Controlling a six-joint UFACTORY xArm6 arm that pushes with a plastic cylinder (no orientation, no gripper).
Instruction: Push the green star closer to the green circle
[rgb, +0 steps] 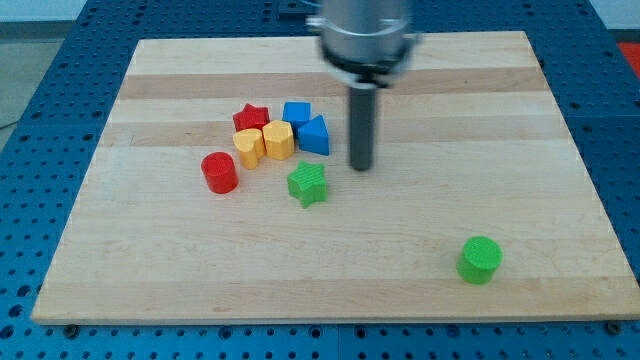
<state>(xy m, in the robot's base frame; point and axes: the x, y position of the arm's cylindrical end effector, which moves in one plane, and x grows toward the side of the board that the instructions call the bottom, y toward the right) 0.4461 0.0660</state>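
Green star-shaped block (308, 183) sits near the wooden board's (150, 250) centre, with the green round cylinder block (480, 259) well apart at its four o'clock. It looks light, rigid and prone to spin, so I judge a push on its ten o'clock face best. My tip (361, 166), a bare rod with no fingers, stands just beside the star at its two o'clock, not touching.

Two green blocks (308, 184), two red (219, 172), two yellow (278, 140), two blue (313, 134), one wooden board (330, 270), one rod (361, 125).

My tip (361, 167) stands above and right of the green star (308, 183), apart from it, mid-board. The green circle (480, 259) sits well apart, near the board's (150, 270) bottom-right corner.
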